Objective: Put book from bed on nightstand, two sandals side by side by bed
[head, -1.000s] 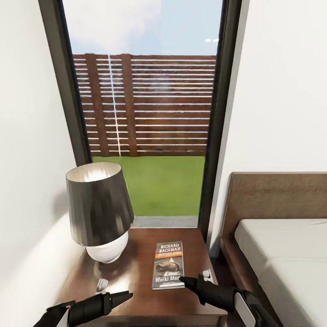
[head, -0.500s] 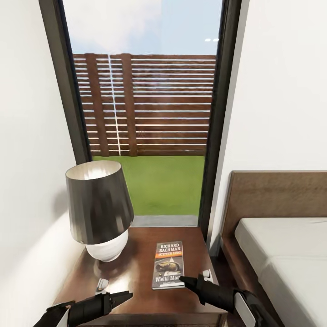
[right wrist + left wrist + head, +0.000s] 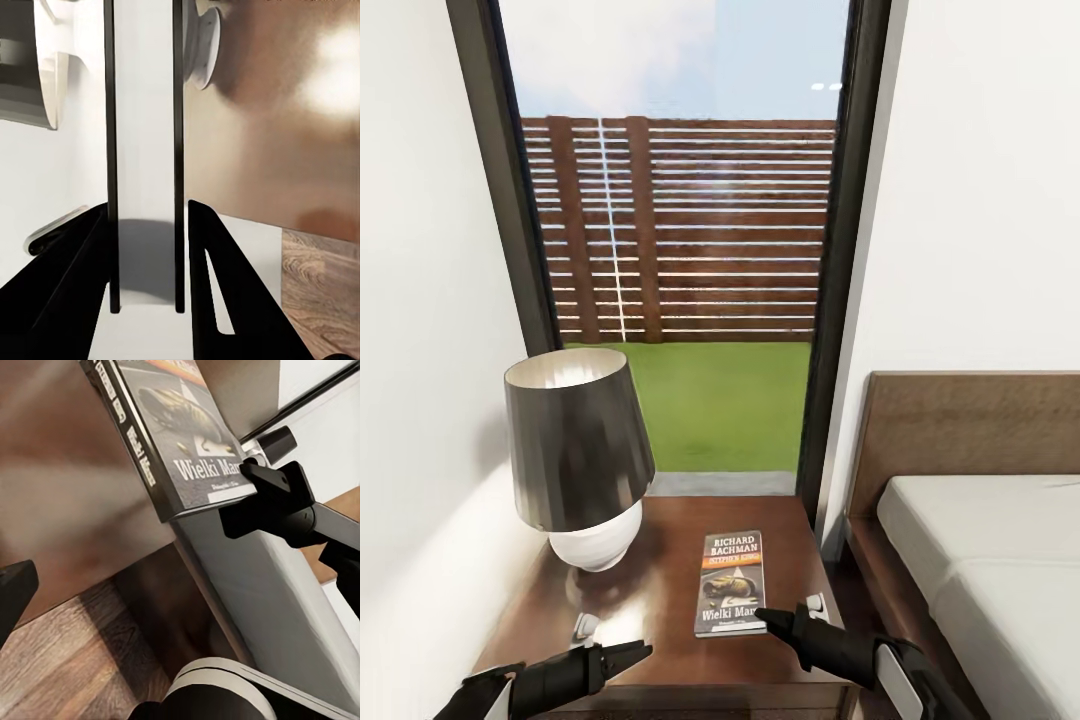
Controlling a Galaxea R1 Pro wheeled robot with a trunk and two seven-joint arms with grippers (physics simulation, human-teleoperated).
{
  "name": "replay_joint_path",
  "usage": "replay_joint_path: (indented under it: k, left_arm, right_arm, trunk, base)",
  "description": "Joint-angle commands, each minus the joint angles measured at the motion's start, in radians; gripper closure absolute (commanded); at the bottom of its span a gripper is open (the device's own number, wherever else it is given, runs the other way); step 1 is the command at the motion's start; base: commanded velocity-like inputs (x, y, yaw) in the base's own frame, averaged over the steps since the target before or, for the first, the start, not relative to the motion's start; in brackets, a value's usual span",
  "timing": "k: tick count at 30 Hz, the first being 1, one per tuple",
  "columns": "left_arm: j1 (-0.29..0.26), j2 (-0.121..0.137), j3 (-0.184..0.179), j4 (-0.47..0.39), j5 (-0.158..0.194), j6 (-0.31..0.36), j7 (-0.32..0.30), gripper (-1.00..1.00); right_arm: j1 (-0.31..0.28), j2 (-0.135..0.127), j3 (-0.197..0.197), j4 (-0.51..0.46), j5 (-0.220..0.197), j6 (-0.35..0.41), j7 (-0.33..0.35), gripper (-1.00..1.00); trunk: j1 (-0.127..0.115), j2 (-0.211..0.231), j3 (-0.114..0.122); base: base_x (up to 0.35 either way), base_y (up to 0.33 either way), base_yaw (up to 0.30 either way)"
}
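The book [image 3: 732, 585], dark with an orange band, is held in my right gripper above the nightstand [image 3: 650, 590] near its front right. My right gripper [image 3: 765, 617] is at the book's near right corner. In the right wrist view the book's page edge [image 3: 146, 150] sits between the two black fingers [image 3: 82, 255], which press on both covers. The left wrist view shows the same corner of the book [image 3: 172, 427] held by the right fingers [image 3: 259, 495]. My left gripper [image 3: 638, 652] hovers open over the nightstand's front left edge, holding nothing. The bed [image 3: 980, 560] stands to the right. The sandals are out of view.
A lamp [image 3: 580, 450] with a dark shade and white base stands on the nightstand's back left. A tall dark-framed window [image 3: 690, 250] rises behind it. White walls close in on both sides. Wood floor [image 3: 67, 660] shows below the nightstand's front edge.
The room in view has shifted slightly upward, so the camera has moved. Both grippers and the book keep their places in the picture.
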Motion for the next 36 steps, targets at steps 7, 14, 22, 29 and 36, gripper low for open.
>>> replay_joint_path:
  k: [7,14,22,29,36]
  left_arm:
    - [0.0,0.001,0.001,0.0,0.002,0.009,-0.003,-1.0]
    - [0.0,0.001,0.001,0.001,0.002,0.009,-0.004,-1.0]
    - [0.0,0.001,0.001,0.001,0.003,0.009,-0.003,-1.0]
    - [0.0,0.001,0.001,0.001,0.002,0.009,-0.004,-1.0]
    - [0.0,0.001,0.001,0.001,0.002,0.009,-0.004,-1.0]
  right_arm:
    - [-0.001,0.001,-0.002,0.0,-0.002,0.005,0.003,1.0]
    - [-0.001,0.001,-0.002,0.001,-0.002,0.005,0.003,1.0]
    - [-0.001,0.001,-0.002,0.001,-0.002,0.004,0.003,1.0]
    - [-0.001,0.001,-0.002,0.0,-0.002,0.004,0.003,1.0]
    - [-0.001,0.001,-0.002,0.001,-0.002,0.004,0.003,1.0]
  trunk:
    - [0.0,0.0,-0.001]
    - [0.0,0.0,-0.001]
    - [0.0,0.0,-0.001]
    - [0.0,0.0,-0.001]
    - [0.019,-0.035,-0.017]
  base:
    - [0.058,0.0,0.0]
    - [0.117,0.0,0.0]
    - [0.139,0.026,0.0]
    - [0.019,0.004,0.0]
    - [0.0,0.0,0.0]
